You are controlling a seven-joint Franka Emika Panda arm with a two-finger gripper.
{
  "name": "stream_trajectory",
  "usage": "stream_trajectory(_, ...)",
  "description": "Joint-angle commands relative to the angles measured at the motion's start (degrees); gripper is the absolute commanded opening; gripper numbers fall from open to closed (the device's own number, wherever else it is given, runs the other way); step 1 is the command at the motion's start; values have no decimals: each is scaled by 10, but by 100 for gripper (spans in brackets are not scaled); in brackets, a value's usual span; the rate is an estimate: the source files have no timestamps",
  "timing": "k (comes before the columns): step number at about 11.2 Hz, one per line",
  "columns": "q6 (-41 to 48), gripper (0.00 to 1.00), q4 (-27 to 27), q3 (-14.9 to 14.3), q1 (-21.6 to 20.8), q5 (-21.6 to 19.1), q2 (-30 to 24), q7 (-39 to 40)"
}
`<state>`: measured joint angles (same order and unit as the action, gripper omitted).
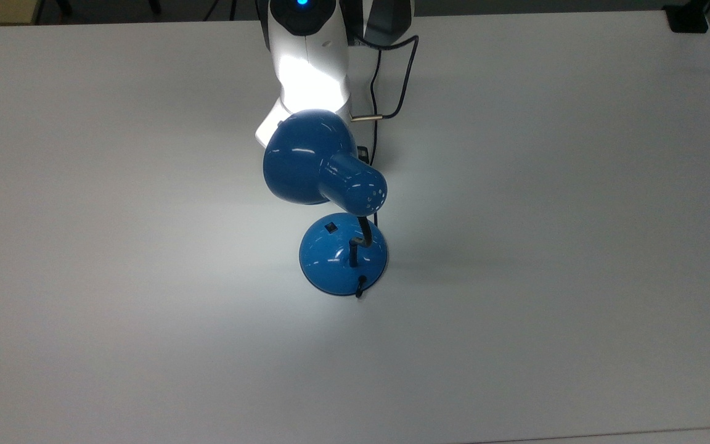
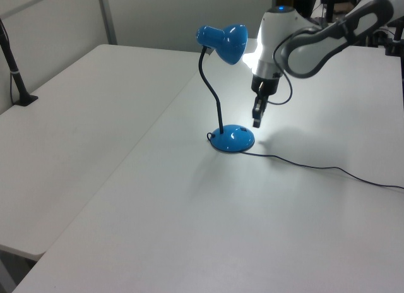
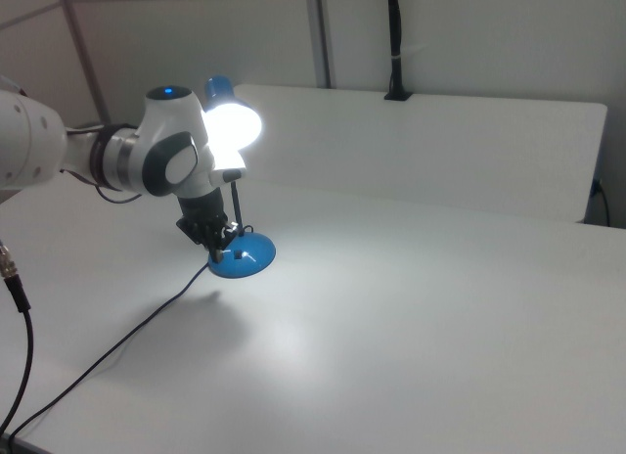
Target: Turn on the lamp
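Note:
The blue lamp is lit, its shade casting a bright patch on the white table. Its round base carries a small black switch, which is uncovered. In the left view the shade arches on a black gooseneck over the base. My gripper hangs shut with nothing in it, a little above the table just right of the base. In the right view the gripper sits just left of the base, below the glowing shade.
The lamp's black cord trails across the table toward the left view's right edge. An arm cable loops beside the white wrist. A black clamp sits at the top view's far right corner; a black post stands at the left view's left.

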<state>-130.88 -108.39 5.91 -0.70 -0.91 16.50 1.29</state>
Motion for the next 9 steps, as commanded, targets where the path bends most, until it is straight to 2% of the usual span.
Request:
stream_trajectory(1, 161, 1, -12, -2, 16, 0, -88, 58)
stream_trajectory(2, 212, 9, -11, -3, 23, 0, -115, 70)
stream_trajectory(3, 254, 29, -1, -3, 33, -1, -140, 71)
stream_trajectory(4, 304, 59, 19, -4, 40, -1, -153, 71)
stream_trajectory(6, 359, 97, 53, -7, 45, -4, -169, 64)
stream_trajectory(7, 364, 100, 56, -8, 46, -5, -177, 63)
stream_trajectory(9, 369, 100, 96, -11, 54, -2, -183, 63)
